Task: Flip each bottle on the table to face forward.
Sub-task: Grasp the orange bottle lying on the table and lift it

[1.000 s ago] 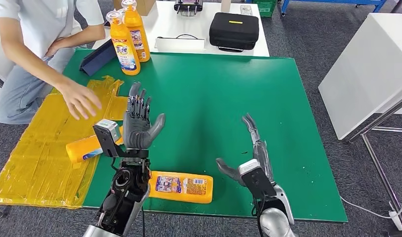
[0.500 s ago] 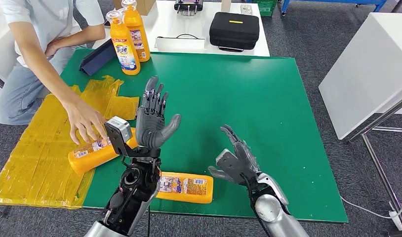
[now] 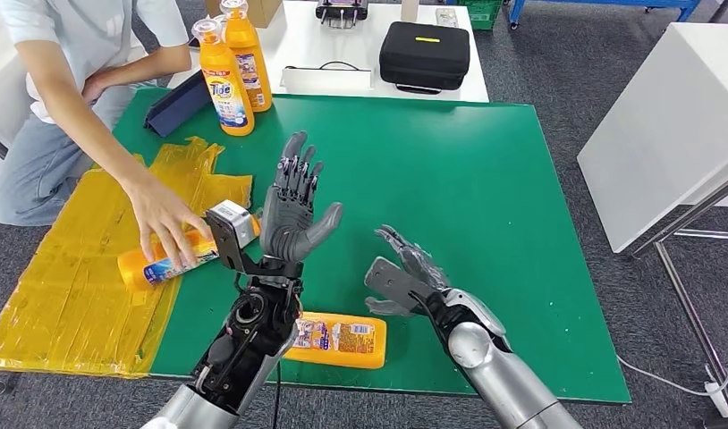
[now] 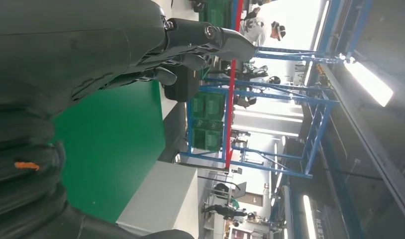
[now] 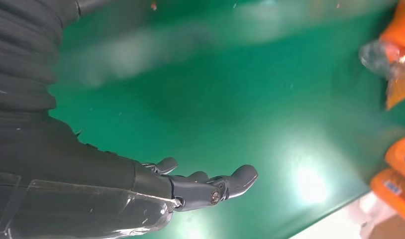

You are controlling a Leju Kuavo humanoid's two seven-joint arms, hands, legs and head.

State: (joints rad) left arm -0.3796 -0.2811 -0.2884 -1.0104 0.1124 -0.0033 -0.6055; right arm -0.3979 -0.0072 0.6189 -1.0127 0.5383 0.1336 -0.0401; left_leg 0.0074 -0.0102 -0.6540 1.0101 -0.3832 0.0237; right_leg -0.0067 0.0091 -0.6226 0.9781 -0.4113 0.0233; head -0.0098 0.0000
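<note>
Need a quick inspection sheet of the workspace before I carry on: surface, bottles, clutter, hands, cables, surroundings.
Surface: green table, yellow plastic sheet over its left part.
Job's things: near bottle lying flat at the front edge; second lying bottle under a person's hand; two standing bottles at the far left.
Clutter: dark blue folder propped beside the standing bottles.
Hands: left hand raised, empty, fingers apart; right hand empty, fingers apart, above the table.
Cables: white cord on the floor, right.
Surroundings: white table behind with black case; seated person, left.
</note>
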